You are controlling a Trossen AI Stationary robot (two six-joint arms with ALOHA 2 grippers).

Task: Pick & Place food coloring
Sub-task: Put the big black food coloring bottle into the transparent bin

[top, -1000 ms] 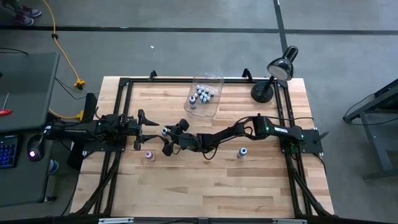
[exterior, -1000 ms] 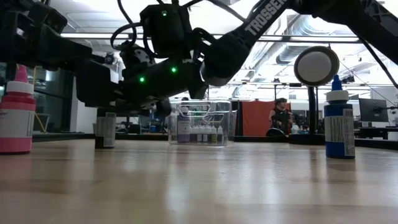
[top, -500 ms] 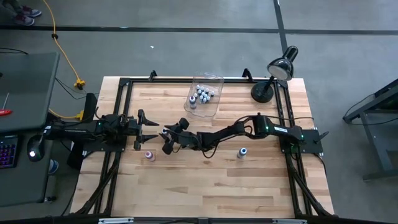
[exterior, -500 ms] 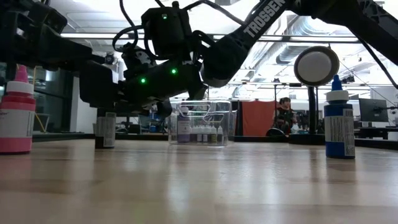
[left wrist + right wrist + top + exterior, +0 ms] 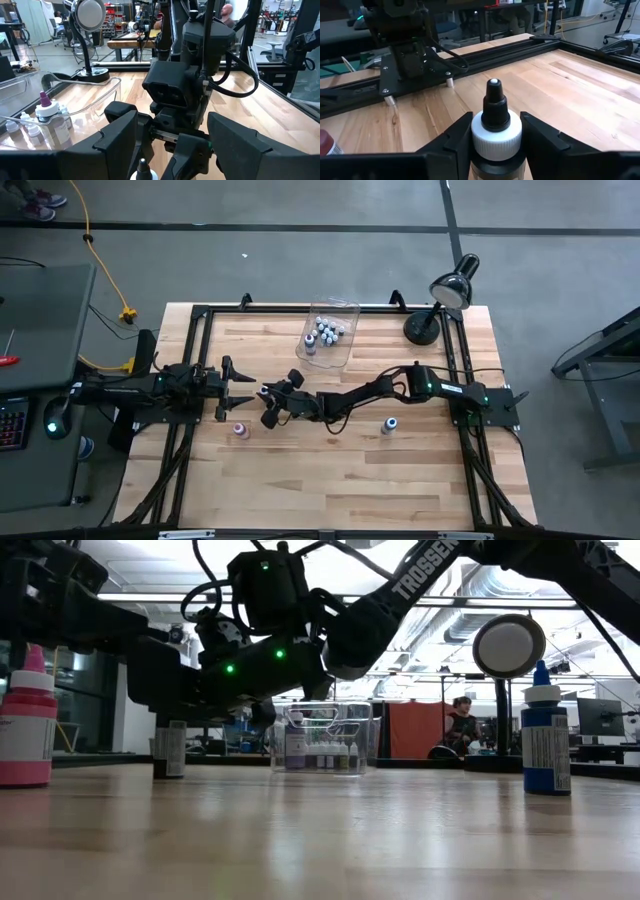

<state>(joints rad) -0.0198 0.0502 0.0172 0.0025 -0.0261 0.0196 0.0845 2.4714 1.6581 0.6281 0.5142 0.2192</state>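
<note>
Food coloring bottle (image 5: pixel 496 135), dark-tipped with a white cap, stands toward the table's (image 5: pixel 420 470) left edge, pinched at the cap between the right gripper's (image 5: pixel 496 137) fingers. Just beside it the left gripper (image 5: pixel 240 388) rests spread wide. More bottles (image 5: pixel 327 331) fill the clear bin (image 5: pixel 345 350) near the far edge.

A black desk lamp (image 5: pixel 440 308) stands at the far right corner of the wooden table (image 5: pixel 400 480), its round head tilted up. A clear plastic bin (image 5: pixel 345 345) sits near the far edge, toward the middle. A black frame (image 5: pixel 200 315) runs along the table's edges. On the floor, a yellow cable (image 5: pixel 100 265) runs to the table's left. In the low view, a person (image 5: pixel 462 725) sits in the room behind.
</note>
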